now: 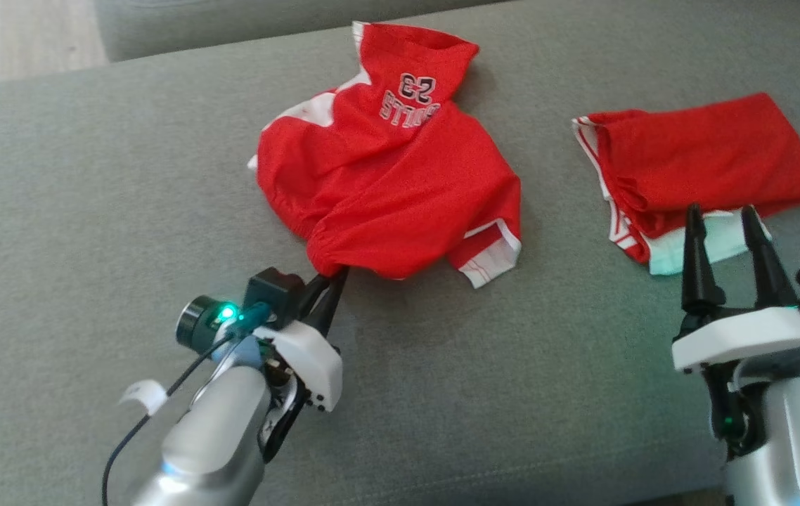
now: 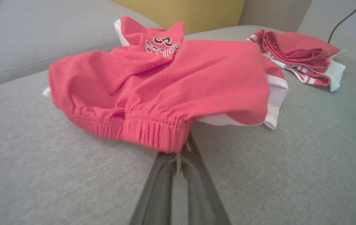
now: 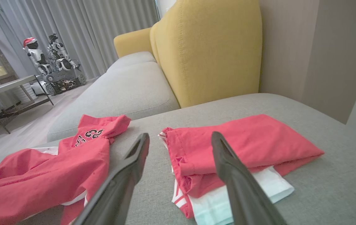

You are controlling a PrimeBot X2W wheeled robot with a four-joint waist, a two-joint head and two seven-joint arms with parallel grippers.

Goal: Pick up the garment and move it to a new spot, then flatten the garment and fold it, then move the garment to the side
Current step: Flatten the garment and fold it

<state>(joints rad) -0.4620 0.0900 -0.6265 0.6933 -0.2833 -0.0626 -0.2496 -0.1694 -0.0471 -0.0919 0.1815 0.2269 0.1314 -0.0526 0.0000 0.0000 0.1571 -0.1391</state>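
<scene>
Left gripper (image 1: 335,277): jaws pinched shut on the shorts (image 1: 386,183) at the elastic waistband, near edge (a hem grip should let the cloth trail flat when dragged). The shorts lie crumpled on the sofa (image 1: 91,232), approx. centre, not yet flattened. Right gripper (image 1: 721,214): jaws wide, empty, pointing at a folded pile (image 1: 709,154). That pile takes up the RH side, limiting room there for the final move.

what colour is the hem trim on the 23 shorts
Hem trim is white with red stripes; head view.
</scene>
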